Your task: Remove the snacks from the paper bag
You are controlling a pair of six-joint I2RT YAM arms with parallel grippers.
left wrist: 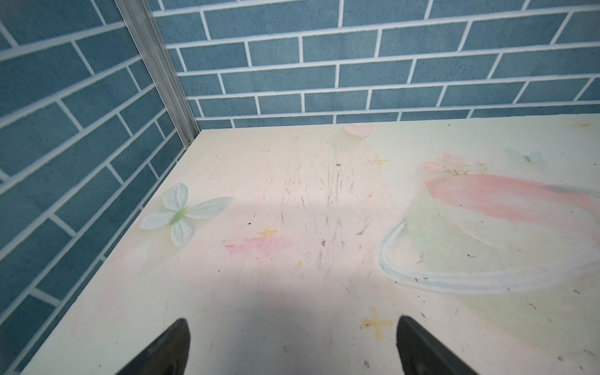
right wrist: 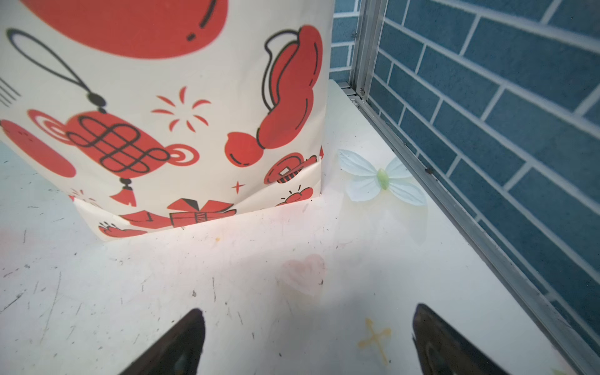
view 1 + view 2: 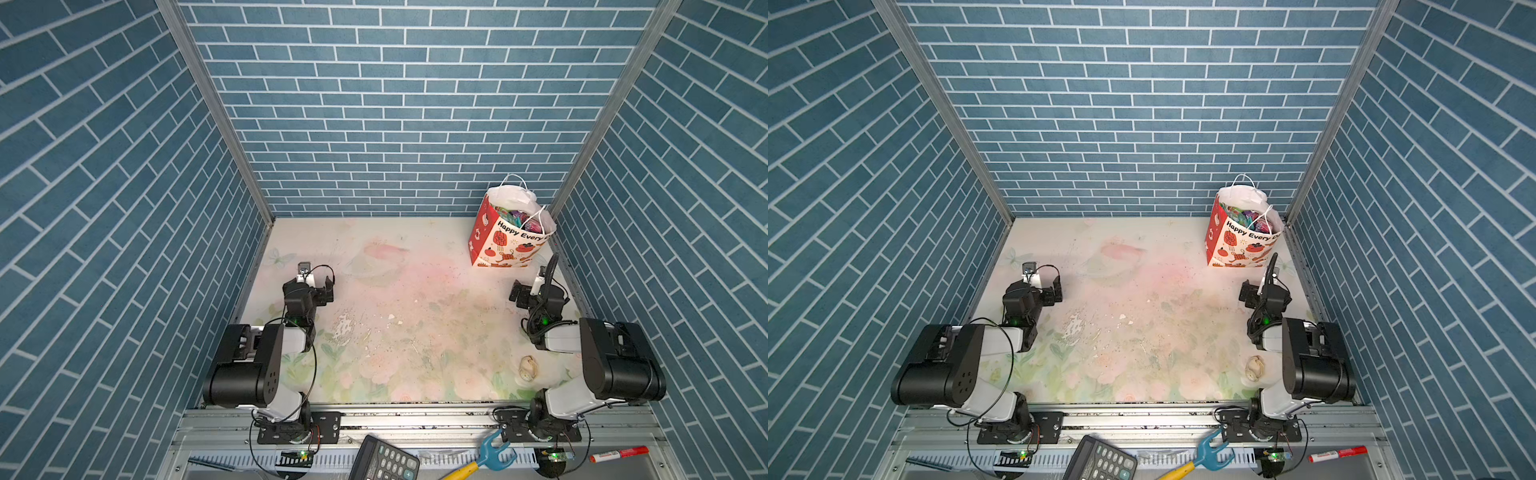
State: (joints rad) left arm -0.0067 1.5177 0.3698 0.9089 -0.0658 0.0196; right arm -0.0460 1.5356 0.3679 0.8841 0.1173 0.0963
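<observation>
**Nothing unpacked yet, both arms low at the sides**

You are working inside a booth with blue brick-pattern walls (image 3: 395, 104) on three sides and metal posts in the far corners. The table (image 3: 415, 299) has a pale floral print in pink and green. It is scuffed, flecked with dark marks and chipped white near the middle, so I judge packets will neither slide far nor hide on it.

Your two arms sit folded low, one at each side, which reads as a start pose that leaves the middle free for unloading. The left gripper (image 1: 293, 324) has its jaws spread wide over bare table and holds nothing. The right gripper (image 2: 308, 311) is equally wide and empty, facing the lower front of the paper bag (image 3: 505, 249) from nearby without touching it.

The bag stands upright in the far right corner, close to the right wall, with its mouth open upward and its cord handles loose at the rim. That puts it on the right arm's side, so that arm looks the natural one to reach in. The bag stands free and may tip.

The snacks (image 3: 517, 218) are heaped inside, colourful packets showing at the rim, and none lies on the table.

A beige ring-shaped item rests by the right arm's base, well apart from the bag. Leave it alone.
</observation>
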